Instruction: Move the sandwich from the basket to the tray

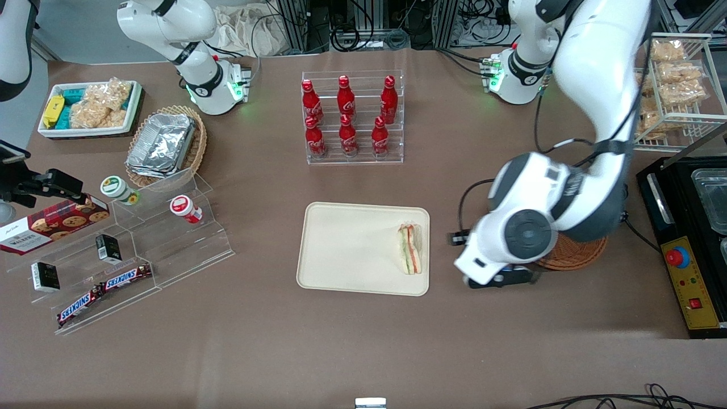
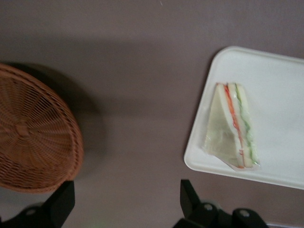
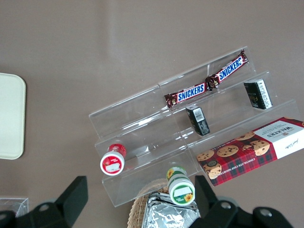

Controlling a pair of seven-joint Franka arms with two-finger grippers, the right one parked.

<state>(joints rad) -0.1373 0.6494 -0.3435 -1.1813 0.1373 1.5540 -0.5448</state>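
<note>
The sandwich lies on the cream tray, at the tray's end nearest the working arm. In the left wrist view the sandwich rests on its edge near the tray's end. The reddish-brown basket is mostly hidden under the arm; in the left wrist view the basket holds nothing. My left gripper hangs over bare table between tray and basket. It also shows in the left wrist view, open with nothing between its fingers.
A rack of red cola bottles stands farther from the front camera than the tray. An acrylic snack shelf, a paler basket of foil containers and a white bin lie toward the parked arm's end. A black control box sits beside the basket.
</note>
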